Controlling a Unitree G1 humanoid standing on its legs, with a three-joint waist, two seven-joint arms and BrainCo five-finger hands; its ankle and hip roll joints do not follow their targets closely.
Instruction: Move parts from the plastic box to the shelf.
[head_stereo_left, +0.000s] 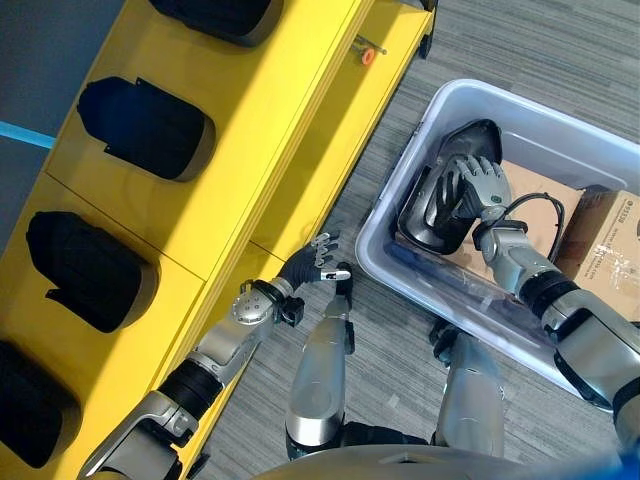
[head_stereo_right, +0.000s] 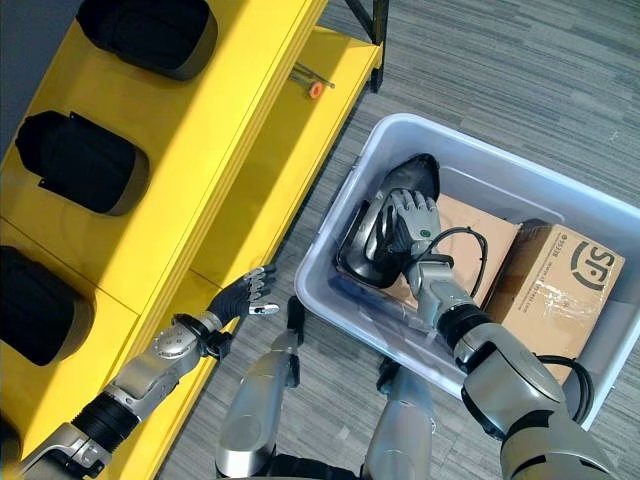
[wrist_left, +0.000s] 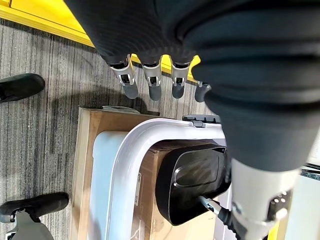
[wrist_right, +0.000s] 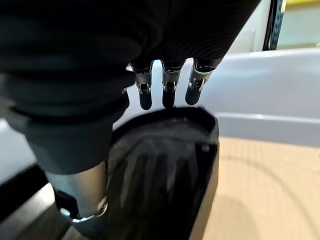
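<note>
A black moulded part (head_stereo_left: 428, 226) leans against the near left wall of the pale plastic box (head_stereo_left: 375, 238). My right hand (head_stereo_left: 470, 186) lies over the part's upper face with its fingers spread and straight. In the right wrist view the fingertips (wrist_right: 168, 98) hover at the part's (wrist_right: 165, 170) top edge, not curled round it. My left hand (head_stereo_left: 305, 266) is open and holds nothing, over the floor between the yellow shelf's (head_stereo_left: 230, 150) front edge and the box.
Several black parts (head_stereo_left: 145, 128) lie in a row on the shelf's top level. A small orange-tipped item (head_stereo_left: 367, 55) rests on its lower ledge. Flat cardboard (head_stereo_right: 470, 225) and a cardboard carton (head_stereo_right: 560, 275) sit inside the plastic box.
</note>
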